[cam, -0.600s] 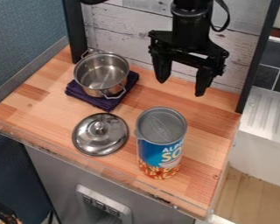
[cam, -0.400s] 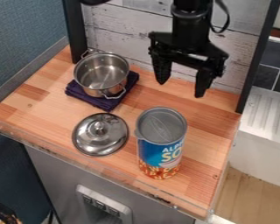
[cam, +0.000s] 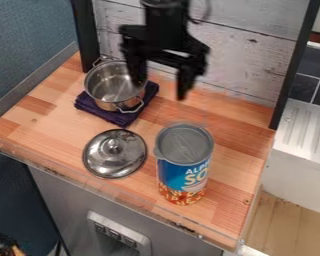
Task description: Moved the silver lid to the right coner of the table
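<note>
Black and slightly blurred, the gripper (cam: 159, 90) hangs over the back of the table, above and behind the lid. Its two fingers are spread apart with nothing held; the left one overlaps the pot's right rim in the view. The round silver lid (cam: 114, 155) lies knob up on the wooden table (cam: 49, 120), toward the front left and just left of the can. The gripper and lid are apart.
A tall can (cam: 183, 165) with a grey top stands right of the lid. The steel pot (cam: 114, 86) sits on a folded dark purple cloth (cam: 99, 114) at the back left. A transparent edge strip (cam: 116, 196) runs along the front.
The gripper has shifted left, from the back right toward the pot, with its fingers still apart. Lid, can and pot have stayed in place.
</note>
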`<state>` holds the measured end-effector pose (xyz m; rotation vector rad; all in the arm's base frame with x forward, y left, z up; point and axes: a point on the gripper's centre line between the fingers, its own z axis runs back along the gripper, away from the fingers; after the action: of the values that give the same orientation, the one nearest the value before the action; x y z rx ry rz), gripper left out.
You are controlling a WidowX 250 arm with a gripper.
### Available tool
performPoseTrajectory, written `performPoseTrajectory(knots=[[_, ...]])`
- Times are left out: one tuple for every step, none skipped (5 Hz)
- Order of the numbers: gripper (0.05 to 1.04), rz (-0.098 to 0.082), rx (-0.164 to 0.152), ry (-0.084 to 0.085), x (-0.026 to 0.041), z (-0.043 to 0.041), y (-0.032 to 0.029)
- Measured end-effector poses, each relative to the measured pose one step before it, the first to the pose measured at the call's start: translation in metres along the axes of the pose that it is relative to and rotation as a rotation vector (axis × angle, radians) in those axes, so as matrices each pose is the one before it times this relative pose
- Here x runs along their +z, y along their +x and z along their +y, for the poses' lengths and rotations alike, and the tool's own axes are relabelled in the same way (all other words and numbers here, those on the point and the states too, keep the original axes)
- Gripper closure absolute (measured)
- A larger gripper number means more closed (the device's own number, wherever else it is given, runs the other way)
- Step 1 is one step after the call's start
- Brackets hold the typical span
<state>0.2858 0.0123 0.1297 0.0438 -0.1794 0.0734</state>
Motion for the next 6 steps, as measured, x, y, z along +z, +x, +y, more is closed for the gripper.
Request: performPoseTrajectory(knots=[[0.085, 0.0219, 0.0449, 0.0338, -0.00118, 0.02844, -0.01744], [0.085, 0.0765, 0.0247, 0.0366, -0.02873, 0.02172, -0.01245], [0.085, 0.0488, -0.0203, 0.0433, -0.03857, 0.00594, -0.00059], [0.085, 0.0320, 0.0177, 0.0469, -0.02814, 0.00177, 0.00217], [0.085, 0.0162, -0.0201, -0.0078, -0.01574, -0.00409, 0.00108], [0.135, -0.0069, 0.0027, -0.0096, -0.00241, -0.00203, -0.00032]])
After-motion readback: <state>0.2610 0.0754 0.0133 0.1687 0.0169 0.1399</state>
